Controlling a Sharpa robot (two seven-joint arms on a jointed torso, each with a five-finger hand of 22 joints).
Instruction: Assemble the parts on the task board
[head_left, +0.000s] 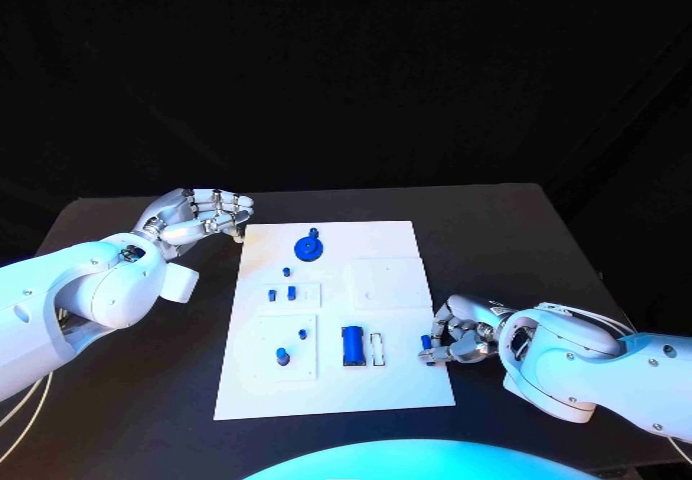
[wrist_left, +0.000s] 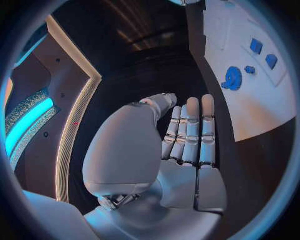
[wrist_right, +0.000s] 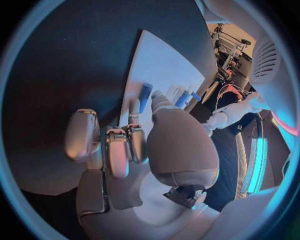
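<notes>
The right hand (head_left: 459, 340) sits at the near right edge of the task board (head_left: 387, 392) and reaches around a small blue part (head_left: 427, 342) with thumb and finger; the right wrist view shows a slim blue peg (wrist_right: 145, 97) at its fingertips, just over the board's edge. The step in hand looks like picking this part up. The next move likely calls for a short reach left over the board, with the part kept upright and lined up over a matching hole; which hole I cannot tell.

The left hand (head_left: 199, 217) hovers over the black bench (head_left: 505, 215) at the board's far left corner, fingers curled in, grasping nothing.

The board is a flat white plate in the middle of the bench. A blue wheel (head_left: 309, 245) stands at its far end, small blue studs mid-board, and a blue cylinder (head_left: 351, 345) lies nearer.
</notes>
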